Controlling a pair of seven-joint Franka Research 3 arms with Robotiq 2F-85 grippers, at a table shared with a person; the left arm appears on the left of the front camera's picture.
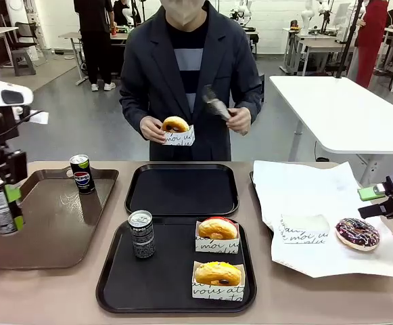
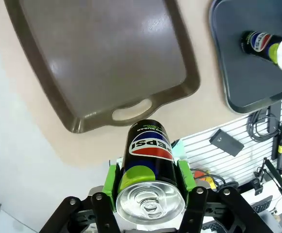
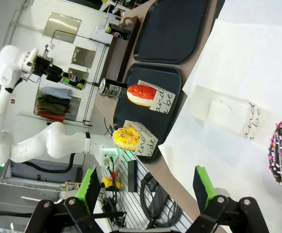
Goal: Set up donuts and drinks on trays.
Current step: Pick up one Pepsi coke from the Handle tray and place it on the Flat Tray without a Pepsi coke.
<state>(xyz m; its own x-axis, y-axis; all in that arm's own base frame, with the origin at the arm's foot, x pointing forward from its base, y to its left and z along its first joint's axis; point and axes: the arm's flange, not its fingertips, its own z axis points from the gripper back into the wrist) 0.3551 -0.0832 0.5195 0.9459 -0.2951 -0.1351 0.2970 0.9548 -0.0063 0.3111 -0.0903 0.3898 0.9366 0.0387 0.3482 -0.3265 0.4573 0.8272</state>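
On the near black tray (image 1: 115, 284), one Pepsi can (image 1: 141, 233) beside two donuts (image 1: 217, 273).

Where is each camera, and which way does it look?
Front view: on the robot's side, facing the person; left gripper, right gripper at the sides.
Left wrist view: above the brown tray, looking down; own fingers grip a Pepsi can.
Right wrist view: over the paper, facing the near black tray; own fingers open.
All share its standing can.
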